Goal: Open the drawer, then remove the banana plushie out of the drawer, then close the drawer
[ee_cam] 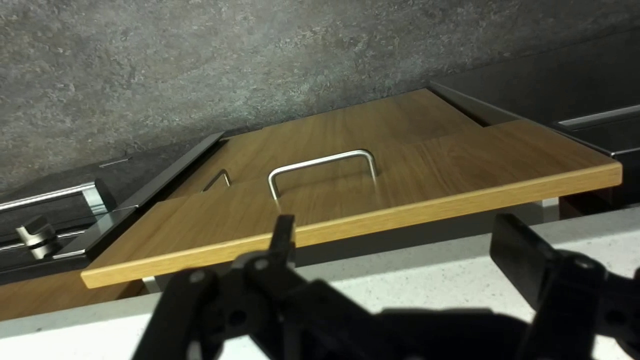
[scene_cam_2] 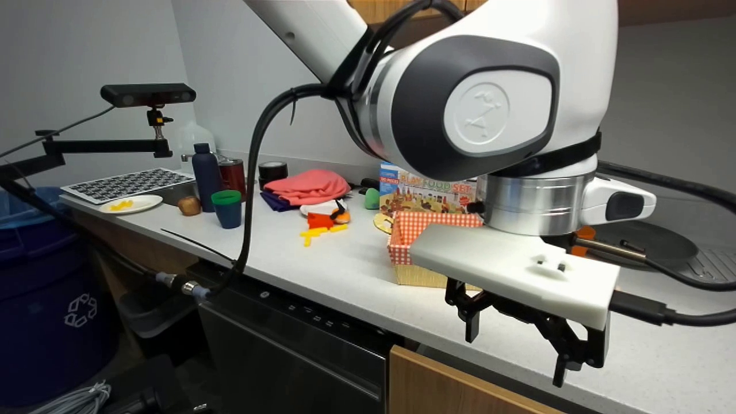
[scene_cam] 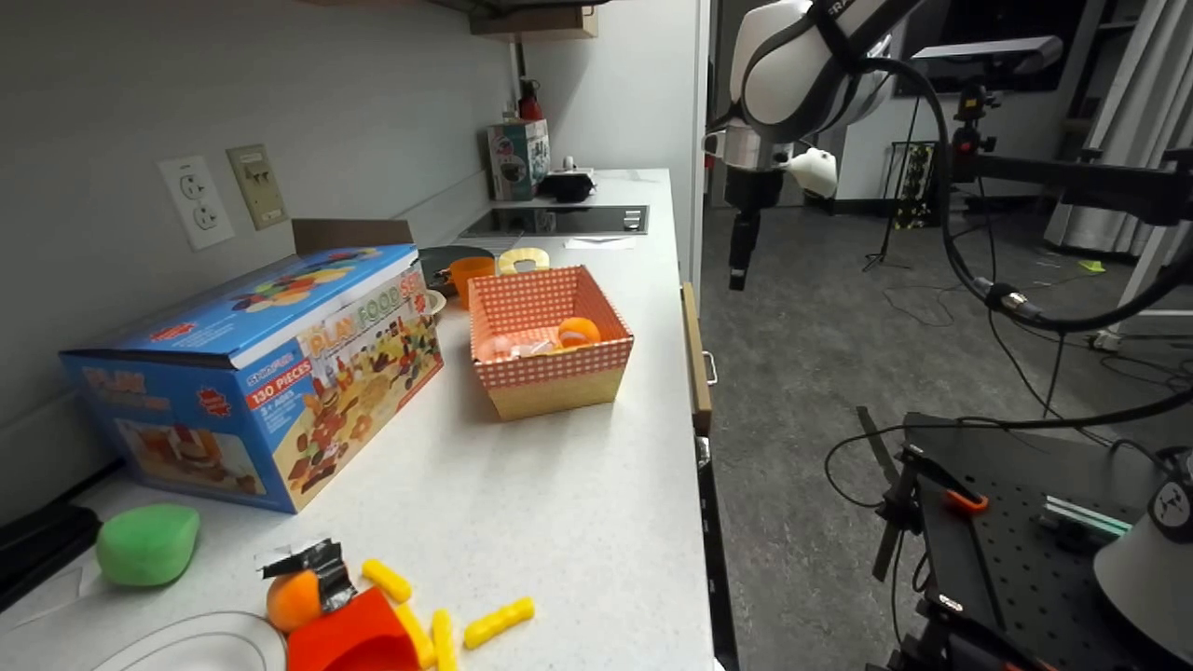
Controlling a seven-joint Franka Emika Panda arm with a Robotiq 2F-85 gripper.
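Note:
The wooden drawer (ee_cam: pixel 440 172) stands partly open in the wrist view, with a dark gap between its front and the counter edge. Its metal handle (ee_cam: pixel 322 161) faces the floor side. The drawer front also shows in both exterior views (scene_cam: pixel 695 363) (scene_cam_2: pixel 454 385). The banana plushie is not in view; the drawer's inside is mostly hidden under the counter. My gripper (ee_cam: pixel 395 230) is open and empty, fingers spread, above the counter edge and the drawer's top edge in the wrist view. It hangs above the drawer's height and apart from it in both exterior views (scene_cam: pixel 739 275) (scene_cam_2: pixel 515 357).
A checked basket (scene_cam: pixel 550 391) with toy food stands on the counter (scene_cam: pixel 596 522) near the drawer. A play food box (scene_cam: pixel 252 373) is beside it against the wall. A stovetop (scene_cam: pixel 559 220) lies beyond. A dishwasher (scene_cam_2: pixel 287 345) adjoins the drawer.

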